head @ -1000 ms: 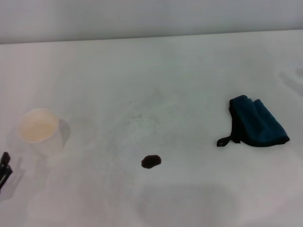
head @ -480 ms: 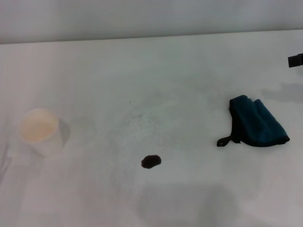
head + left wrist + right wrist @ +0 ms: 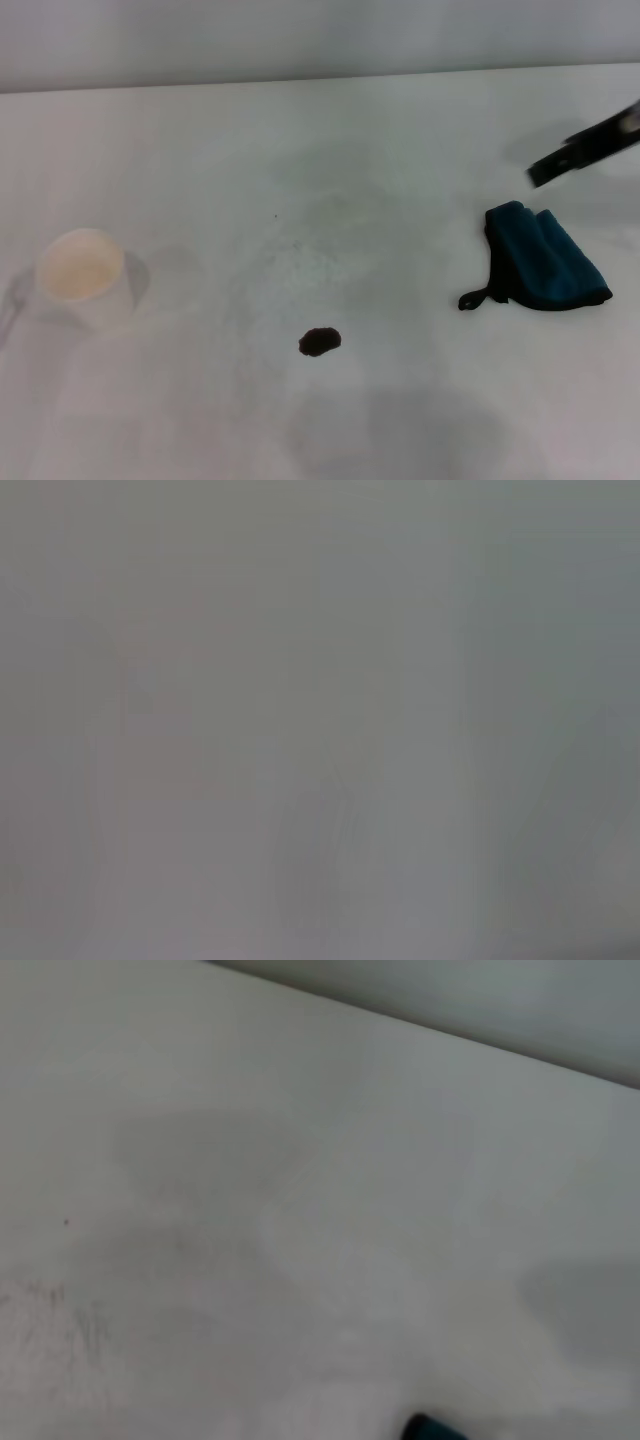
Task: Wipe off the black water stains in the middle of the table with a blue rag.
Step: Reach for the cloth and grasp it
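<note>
The blue rag (image 3: 545, 260) lies crumpled on the right side of the white table (image 3: 320, 150), its black loop tag toward the middle. A corner of it also shows in the right wrist view (image 3: 432, 1427). The black water stain (image 3: 319, 342) is a small dark oval near the table's middle front, apart from the rag. My right gripper (image 3: 585, 148) enters from the right edge, above and just beyond the rag, not touching it. My left gripper is out of view; the left wrist view shows only a plain grey surface.
A white cup (image 3: 82, 275) stands on the left side of the table. The table's far edge (image 3: 320, 80) meets a grey wall. Faint grey smudges mark the table's middle.
My right gripper has come in from the right edge toward the rag. My left gripper, seen at the left edge a second ago, has left the view. Rag, stain and cup have not moved.
</note>
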You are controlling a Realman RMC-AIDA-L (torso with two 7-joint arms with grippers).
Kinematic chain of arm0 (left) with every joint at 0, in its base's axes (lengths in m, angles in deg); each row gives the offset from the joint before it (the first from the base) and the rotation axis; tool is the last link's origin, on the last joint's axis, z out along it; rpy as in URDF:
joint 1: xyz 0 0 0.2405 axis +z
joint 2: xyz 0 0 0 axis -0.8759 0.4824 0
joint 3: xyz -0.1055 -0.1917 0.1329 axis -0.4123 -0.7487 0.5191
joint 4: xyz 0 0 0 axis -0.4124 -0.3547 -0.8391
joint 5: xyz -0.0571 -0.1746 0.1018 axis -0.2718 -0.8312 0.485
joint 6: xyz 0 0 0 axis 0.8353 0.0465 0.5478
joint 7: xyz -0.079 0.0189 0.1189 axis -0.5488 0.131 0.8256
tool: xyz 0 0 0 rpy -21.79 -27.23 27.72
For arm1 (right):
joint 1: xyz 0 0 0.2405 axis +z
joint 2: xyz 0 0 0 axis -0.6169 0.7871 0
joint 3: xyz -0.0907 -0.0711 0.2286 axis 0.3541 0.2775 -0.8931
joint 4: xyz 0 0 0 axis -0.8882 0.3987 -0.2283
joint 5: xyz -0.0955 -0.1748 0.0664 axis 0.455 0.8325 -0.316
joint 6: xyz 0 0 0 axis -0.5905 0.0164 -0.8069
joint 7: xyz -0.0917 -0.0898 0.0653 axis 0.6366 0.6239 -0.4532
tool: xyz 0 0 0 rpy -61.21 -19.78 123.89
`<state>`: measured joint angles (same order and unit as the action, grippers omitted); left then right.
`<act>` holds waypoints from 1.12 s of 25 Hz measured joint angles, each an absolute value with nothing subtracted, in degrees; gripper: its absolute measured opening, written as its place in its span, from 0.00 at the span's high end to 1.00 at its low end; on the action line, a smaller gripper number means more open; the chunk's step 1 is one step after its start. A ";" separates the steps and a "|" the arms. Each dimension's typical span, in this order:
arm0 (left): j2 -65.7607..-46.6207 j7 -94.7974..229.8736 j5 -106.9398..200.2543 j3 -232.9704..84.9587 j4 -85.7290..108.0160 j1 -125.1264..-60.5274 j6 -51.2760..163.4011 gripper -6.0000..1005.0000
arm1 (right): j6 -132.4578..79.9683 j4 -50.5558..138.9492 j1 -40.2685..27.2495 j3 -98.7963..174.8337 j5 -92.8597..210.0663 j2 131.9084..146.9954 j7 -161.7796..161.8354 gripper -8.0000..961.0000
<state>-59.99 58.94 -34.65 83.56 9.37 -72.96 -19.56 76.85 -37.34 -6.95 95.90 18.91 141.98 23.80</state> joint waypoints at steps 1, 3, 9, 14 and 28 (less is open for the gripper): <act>-60.00 58.99 -34.69 83.40 9.11 -73.44 -19.56 0.13 | 75.53 -37.25 -6.85 98.93 19.41 141.91 21.64 0.22; -60.04 59.00 -34.72 83.22 8.66 -74.53 -19.56 0.13 | 73.63 -36.76 -6.45 102.96 20.47 141.95 18.59 0.22; -60.10 58.44 -35.62 83.21 8.50 -76.26 -19.94 0.13 | 70.30 -28.75 -2.77 112.27 22.65 142.07 11.22 0.21; -60.11 58.42 -36.03 83.20 8.58 -76.78 -20.81 0.13 | 67.67 -23.04 -1.97 113.77 23.62 142.11 9.62 0.22; -60.10 58.77 -36.11 83.20 8.41 -77.66 -21.08 0.13 | 64.34 -13.64 -0.07 113.64 28.81 141.88 9.78 0.24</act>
